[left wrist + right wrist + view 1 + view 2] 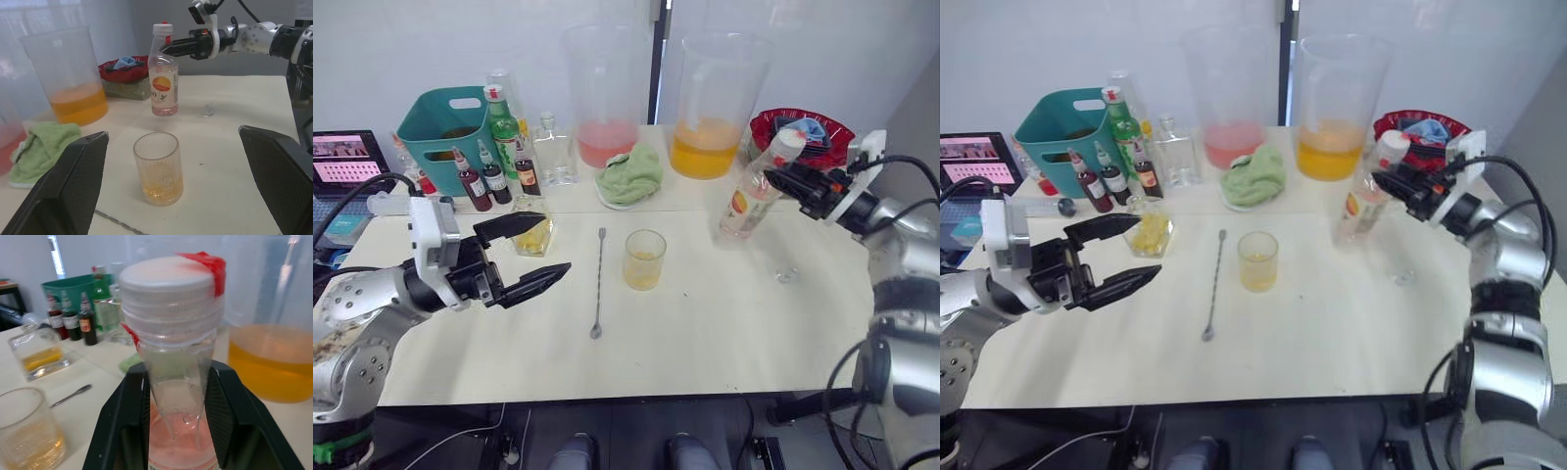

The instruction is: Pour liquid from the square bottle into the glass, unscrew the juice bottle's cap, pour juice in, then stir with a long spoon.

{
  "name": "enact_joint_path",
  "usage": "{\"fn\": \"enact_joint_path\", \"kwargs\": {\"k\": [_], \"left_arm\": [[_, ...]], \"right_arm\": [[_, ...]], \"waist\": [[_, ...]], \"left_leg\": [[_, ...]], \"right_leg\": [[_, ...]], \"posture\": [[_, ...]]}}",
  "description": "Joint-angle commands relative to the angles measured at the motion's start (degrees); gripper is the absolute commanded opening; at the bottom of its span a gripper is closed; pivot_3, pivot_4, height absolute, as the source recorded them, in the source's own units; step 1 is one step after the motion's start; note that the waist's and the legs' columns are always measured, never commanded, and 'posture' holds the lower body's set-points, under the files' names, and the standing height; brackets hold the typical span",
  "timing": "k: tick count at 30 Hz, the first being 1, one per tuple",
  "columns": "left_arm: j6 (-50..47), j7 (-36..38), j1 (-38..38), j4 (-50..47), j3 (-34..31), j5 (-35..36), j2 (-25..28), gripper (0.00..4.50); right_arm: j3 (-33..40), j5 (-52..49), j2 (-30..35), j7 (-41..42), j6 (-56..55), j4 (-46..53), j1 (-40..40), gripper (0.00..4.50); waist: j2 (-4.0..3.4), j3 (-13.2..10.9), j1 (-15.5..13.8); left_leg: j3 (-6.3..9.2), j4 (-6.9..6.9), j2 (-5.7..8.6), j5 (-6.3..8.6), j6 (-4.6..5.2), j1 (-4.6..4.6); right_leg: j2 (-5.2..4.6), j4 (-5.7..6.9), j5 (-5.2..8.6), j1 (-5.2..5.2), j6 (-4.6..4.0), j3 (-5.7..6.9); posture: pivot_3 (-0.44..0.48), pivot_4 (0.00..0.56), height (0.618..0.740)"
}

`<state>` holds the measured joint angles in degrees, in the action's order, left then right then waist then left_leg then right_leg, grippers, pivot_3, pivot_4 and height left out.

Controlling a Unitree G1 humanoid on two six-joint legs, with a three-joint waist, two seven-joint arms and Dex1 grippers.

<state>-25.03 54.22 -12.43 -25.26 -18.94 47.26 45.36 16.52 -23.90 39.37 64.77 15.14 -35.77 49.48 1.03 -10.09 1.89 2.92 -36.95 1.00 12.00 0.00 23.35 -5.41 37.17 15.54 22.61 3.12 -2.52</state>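
- While the short ribbed clear drinking glass (644,258) stands near the middle of the pale table (724,333) with a shallow layer of yellow-orange liquid (159,188) in it, the first pour looks done.
- The small squat square clear glass bottle (534,233) stands upright at about nine o'clock from the glass, some yellow liquid left inside, just beyond the left pincer (533,255).
- The left pincer is released, its two black fingers spread wide and holding nothing, hovering at about eight o'clock from the glass.
- The right pincer (176,396) is clenched on the neck of the slim clear plastic juice bottle with the orange-red label (749,196), which is lifted and upright at about two o'clock from the glass.
- The small round white plastic screw cap (168,281) sits on the bottle, so unscrewing is, by my reading, the step in hand; the pale pink juice (181,440) is all inside.
- The very long thin silver metal bar spoon (598,284) lies flat on the table between the glass and the square bottle, untouched.
- Left to do, as I judge it: take the cap off, pour the juice, then stir.
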Motion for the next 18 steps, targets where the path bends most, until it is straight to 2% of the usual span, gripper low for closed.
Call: {"fn": "enact_joint_path", "kwargs": {"k": [1, 4, 8, 11, 18], "left_arm": [[1.45, 2.83, -2.70, 1.84, 2.12, -0.71, -0.24, 4.50], [1.15, 6.20, -4.37, 4.72, 4.52, -0.98, -0.06, 4.50], [0.60, 9.65, -5.41, 6.98, 6.21, -1.49, 0.50, 4.50], [0.01, 10.60, -6.90, 8.57, 6.77, -1.61, 0.29, 4.50], [-1.62, 10.40, -4.98, 6.94, 6.21, -0.80, -0.21, 4.50]], "right_arm": [[2.23, -7.15, 1.71, -0.50, 8.50, 19.44, -6.81, 1.03], [2.66, -15.24, 0.12, -4.33, 17.08, 39.85, -17.12, 1.02], [2.20, -22.56, -4.32, -13.02, 23.53, 56.61, -26.84, 1.01], [1.24, -26.25, -8.14, -18.90, 25.16, 63.55, -30.33, 1.00], [-7.34, -19.59, -9.13, -22.77, 21.49, 71.68, -34.33, 1.00]], "waist": [[0.00, 0.00, -0.10], [-0.01, 0.01, -0.43], [0.00, 0.01, -0.10], [0.01, 0.01, -0.35], [0.01, 0.01, -0.82]], "left_leg": [[0.00, 0.01, 0.00, 0.00, 0.00, 0.03], [0.06, -0.01, -0.01, 0.00, 0.00, 0.16], [0.16, -0.05, -0.03, -0.01, 0.00, 0.35], [0.21, -0.12, 0.00, -0.05, -0.05, 0.36], [0.17, -0.30, 0.01, -0.07, -0.08, 0.36]], "right_leg": [[0.00, 0.01, 0.00, 0.04, 0.00, -0.01], [0.02, 0.07, 0.00, 0.21, 0.00, -0.01], [0.02, 0.50, 0.00, 0.56, 0.00, -0.16], [0.02, 0.46, 0.00, 0.56, 0.00, -0.14], [0.04, 0.49, 0.01, 0.54, 0.01, -0.12]], "posture": [[0.000, 0.150, 0.740], [0.000, 0.150, 0.740], [0.000, 0.150, 0.740], [0.000, 0.150, 0.740], [0.000, 0.150, 0.740]]}}
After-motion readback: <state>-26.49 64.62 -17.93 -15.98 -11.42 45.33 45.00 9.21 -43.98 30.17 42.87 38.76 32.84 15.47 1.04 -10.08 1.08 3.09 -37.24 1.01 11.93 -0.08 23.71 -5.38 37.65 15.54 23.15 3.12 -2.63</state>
